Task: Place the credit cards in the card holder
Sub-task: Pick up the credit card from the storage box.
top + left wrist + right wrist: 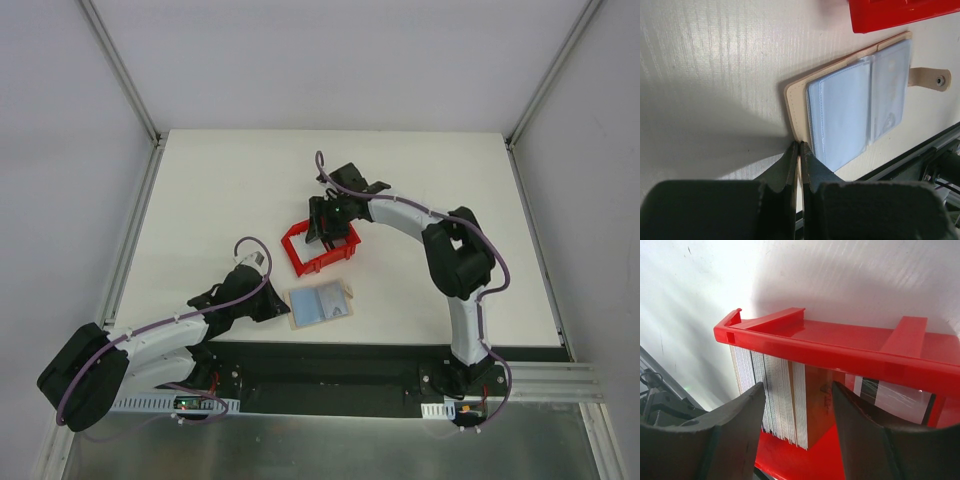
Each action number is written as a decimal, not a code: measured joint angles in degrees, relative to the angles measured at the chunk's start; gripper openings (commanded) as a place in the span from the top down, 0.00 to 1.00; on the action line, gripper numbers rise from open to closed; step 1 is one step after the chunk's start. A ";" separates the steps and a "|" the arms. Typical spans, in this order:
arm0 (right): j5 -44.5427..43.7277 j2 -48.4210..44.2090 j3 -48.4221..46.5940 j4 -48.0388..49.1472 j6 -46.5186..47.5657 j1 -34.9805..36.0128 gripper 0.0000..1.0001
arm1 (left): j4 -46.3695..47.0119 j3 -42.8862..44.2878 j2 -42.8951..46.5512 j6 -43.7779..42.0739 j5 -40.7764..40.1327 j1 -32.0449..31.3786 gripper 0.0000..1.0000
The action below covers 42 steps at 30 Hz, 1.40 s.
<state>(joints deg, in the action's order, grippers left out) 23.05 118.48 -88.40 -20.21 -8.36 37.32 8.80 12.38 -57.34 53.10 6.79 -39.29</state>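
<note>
White counter, pale walls all round. The right end effector hangs over the red bin, fingers apart, with the cards standing on edge directly between them, faces toward each finger. The left end effector, fingers together, touches the left edge of the open card holder just ahead of it.

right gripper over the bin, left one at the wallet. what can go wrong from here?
1. The right gripper is open astride a packed stack of credit cards on edge in the red bin: closing may pinch several.
2. The left gripper is shut, tips at just one edge of the open card holder: it could slide or pivot during insertion.
</note>
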 measured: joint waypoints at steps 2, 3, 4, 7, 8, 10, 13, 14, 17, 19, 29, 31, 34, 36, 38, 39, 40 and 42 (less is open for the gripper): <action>0.68 -0.02 0.17 0.37 -0.28 -0.57 0.45 | 0.00 0.00 -0.09 -0.02 0.00 0.00 1.00; 1.03 -0.09 0.20 0.66 -0.42 -0.70 0.46 | 0.00 0.04 -0.15 -0.02 0.02 0.00 1.00; 1.42 -0.20 0.28 0.92 -0.55 -0.76 0.47 | -0.02 0.11 -0.24 -0.02 0.02 0.00 1.00; 1.92 -0.63 0.52 1.49 -0.66 -0.72 0.50 | 0.00 0.33 -0.55 -0.04 0.02 0.00 1.00; 2.05 -0.74 0.63 1.57 -0.66 -0.74 0.50 | 0.00 0.33 -0.57 -0.04 0.02 0.00 1.00; 2.36 -0.87 0.68 1.57 -0.70 -0.76 0.51 | 0.00 0.33 -0.61 -0.04 0.02 0.00 1.00; 2.82 -0.98 0.68 1.60 -0.76 -0.76 0.54 | 0.07 0.42 -0.76 -0.04 0.04 0.00 1.00; 2.93 -1.09 0.68 1.60 -0.83 -0.76 0.55 | 0.07 0.44 -0.76 -0.04 0.04 0.00 1.00; 3.04 -1.46 0.68 1.60 -0.96 -0.76 0.60 | 0.07 0.44 -0.79 -0.04 0.04 0.00 1.00; 3.15 -1.84 0.68 1.60 -1.05 -0.79 0.65 | 0.07 0.44 -0.79 -0.04 0.04 0.00 1.00; 2.25 -2.49 0.68 1.51 -0.90 -0.94 0.91 | 0.07 0.44 -0.85 -0.04 0.07 0.00 1.00; 1.22 -2.51 0.68 1.25 -0.74 -1.07 0.92 | 0.09 0.44 -0.85 -0.04 0.07 0.00 1.00; -0.48 -2.51 0.68 0.44 -0.31 -1.07 0.92 | 0.07 0.46 -0.85 -0.04 0.07 0.00 1.00; -2.01 -2.51 0.68 -0.44 0.22 -0.94 0.92 | 0.07 0.46 -0.85 -0.07 0.07 0.00 1.00; -3.21 -2.51 0.68 -1.18 0.61 -0.85 0.92 | 0.07 0.52 -0.96 -0.07 0.07 0.00 1.00; -3.50 -2.51 0.68 -1.40 0.81 -0.81 0.93 | 0.11 0.57 -1.05 -0.07 0.07 0.00 1.00; -3.78 -2.51 0.68 -1.62 0.98 -0.79 0.92 | 0.15 0.61 -1.18 -0.07 0.09 0.00 1.00; -4.26 -2.51 0.68 -1.99 1.29 -0.66 0.92 | 0.33 0.63 -1.33 -0.09 0.09 0.00 1.00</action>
<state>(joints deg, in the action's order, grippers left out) 18.79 115.96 -87.72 -22.20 -7.07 36.67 9.13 13.02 -58.67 53.01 6.87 -39.29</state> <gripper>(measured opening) 0.076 0.003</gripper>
